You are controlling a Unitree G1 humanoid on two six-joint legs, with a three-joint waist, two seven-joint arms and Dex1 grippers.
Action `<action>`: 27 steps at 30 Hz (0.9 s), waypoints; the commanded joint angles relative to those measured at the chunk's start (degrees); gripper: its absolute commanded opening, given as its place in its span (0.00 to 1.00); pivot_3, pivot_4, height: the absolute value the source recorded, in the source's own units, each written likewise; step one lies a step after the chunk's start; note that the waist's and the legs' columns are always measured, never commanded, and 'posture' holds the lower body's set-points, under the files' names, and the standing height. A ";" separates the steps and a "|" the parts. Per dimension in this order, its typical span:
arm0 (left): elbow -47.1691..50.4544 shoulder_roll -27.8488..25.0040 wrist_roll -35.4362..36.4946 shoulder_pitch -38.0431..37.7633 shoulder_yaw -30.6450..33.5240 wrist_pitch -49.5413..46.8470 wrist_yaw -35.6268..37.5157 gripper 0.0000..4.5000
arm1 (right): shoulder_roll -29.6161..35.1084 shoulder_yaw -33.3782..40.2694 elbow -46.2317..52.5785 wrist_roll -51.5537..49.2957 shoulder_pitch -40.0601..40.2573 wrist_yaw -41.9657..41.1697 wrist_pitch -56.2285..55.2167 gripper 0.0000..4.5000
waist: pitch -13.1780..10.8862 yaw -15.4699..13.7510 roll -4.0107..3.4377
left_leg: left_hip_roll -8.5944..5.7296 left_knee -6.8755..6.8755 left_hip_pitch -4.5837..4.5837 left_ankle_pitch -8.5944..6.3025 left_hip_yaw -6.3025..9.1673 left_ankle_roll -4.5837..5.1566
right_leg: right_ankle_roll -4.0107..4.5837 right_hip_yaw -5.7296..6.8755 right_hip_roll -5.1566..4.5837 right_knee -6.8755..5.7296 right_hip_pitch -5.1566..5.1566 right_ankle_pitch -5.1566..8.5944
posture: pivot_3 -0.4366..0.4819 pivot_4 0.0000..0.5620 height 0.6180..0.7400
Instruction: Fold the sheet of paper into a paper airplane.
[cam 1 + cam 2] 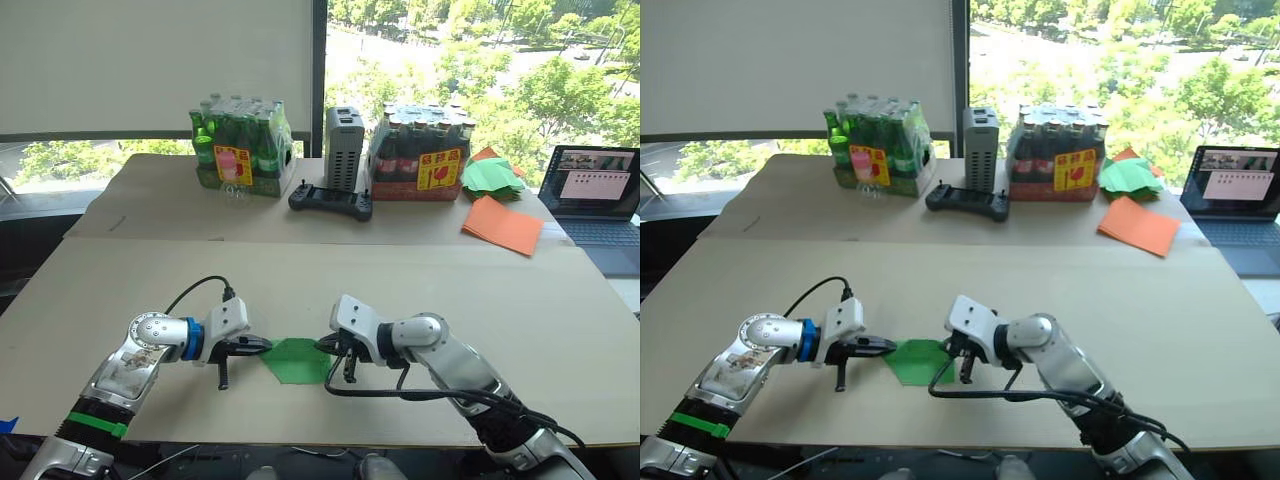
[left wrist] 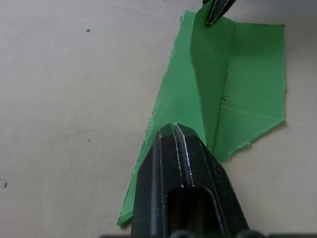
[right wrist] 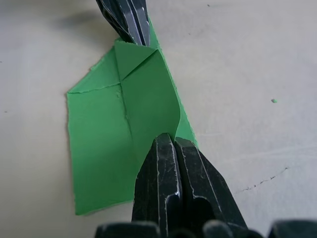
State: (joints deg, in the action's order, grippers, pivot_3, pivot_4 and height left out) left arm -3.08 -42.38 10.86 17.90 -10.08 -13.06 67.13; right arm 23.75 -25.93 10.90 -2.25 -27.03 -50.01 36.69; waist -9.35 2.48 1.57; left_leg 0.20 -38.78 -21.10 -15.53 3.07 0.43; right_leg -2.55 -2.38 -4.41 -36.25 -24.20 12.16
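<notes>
The desk carries the green paper near its front edge, between the two arms. The paper is partly folded: one end comes to a point, creases cross it, and one long flap stands lifted off the flat layer. The left end effector reaches in level from the left, fingers pressed together on the pointed end. The right end effector pinches the lifted flap at the opposite end.
</notes>
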 commanded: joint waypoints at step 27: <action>3.22 -0.08 3.31 2.73 0.59 -5.79 -0.26 0.00 | -2.72 -1.89 -3.48 0.62 -1.47 1.96 0.97 0.01 | 0.00 0.28 -0.02 | 0.17 0.02 0.02 0.00 -0.02 0.00 | 0.11 0.01 0.19 -0.02 -0.05 -0.06 | 0.48 0.27 1.00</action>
State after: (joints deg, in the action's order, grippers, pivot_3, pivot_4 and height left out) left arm 0.65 -42.68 15.36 20.06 -9.76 -21.42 67.05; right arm 21.21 -26.53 7.65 -2.12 -28.47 -48.28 37.32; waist -9.35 2.76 1.55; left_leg 0.38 -38.76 -21.09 -15.53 3.05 0.43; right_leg -2.42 -2.38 -4.21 -36.27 -24.25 12.10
